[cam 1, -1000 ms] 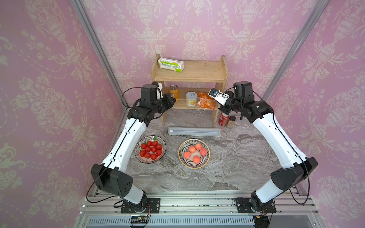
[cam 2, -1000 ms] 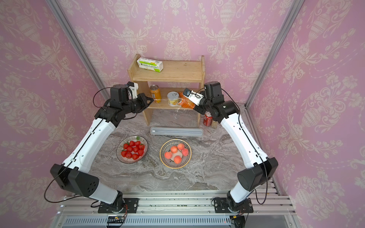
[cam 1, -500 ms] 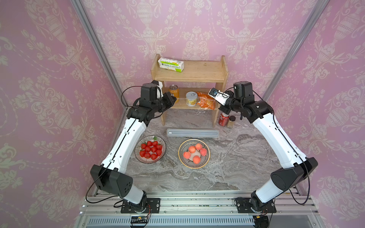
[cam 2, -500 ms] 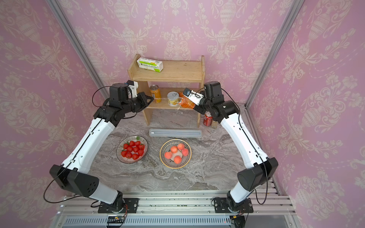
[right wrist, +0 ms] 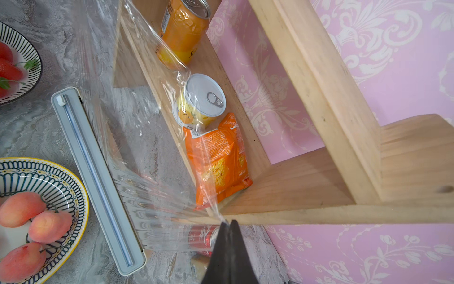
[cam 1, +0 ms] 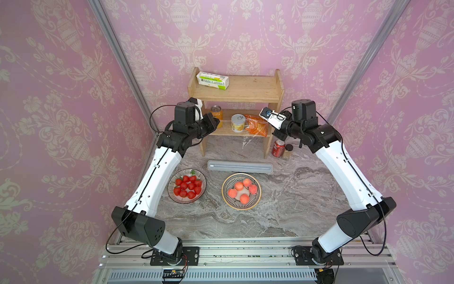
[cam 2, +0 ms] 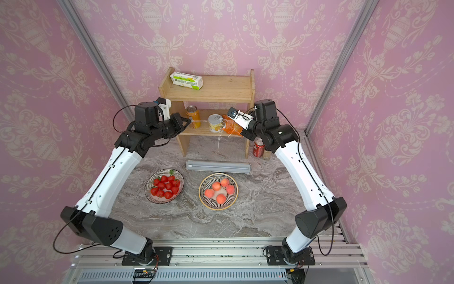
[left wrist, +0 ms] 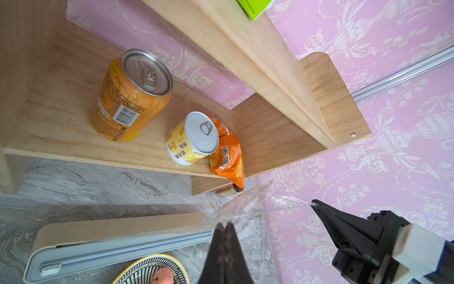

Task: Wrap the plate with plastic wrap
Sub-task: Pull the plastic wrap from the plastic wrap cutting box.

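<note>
Before the shelf (cam 1: 245,91) of cans (left wrist: 132,96), both jaws pinched wrap (right wrist: 152,191) stretched from its box (cam 1: 240,167), behind the peach plate (cam 1: 226,196) and strawberry plate (cam 1: 171,189).

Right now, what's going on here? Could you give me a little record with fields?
left gripper: shut on wrap
right gripper: shut on wrap
wrap: clear sheet stretched between both grippers, raised in front of the shelf, running down to the box
box: lying flat on the table, behind both plates
peach plate: uncovered
strawberry plate: uncovered
shelf: behind the box, by the wall
</note>
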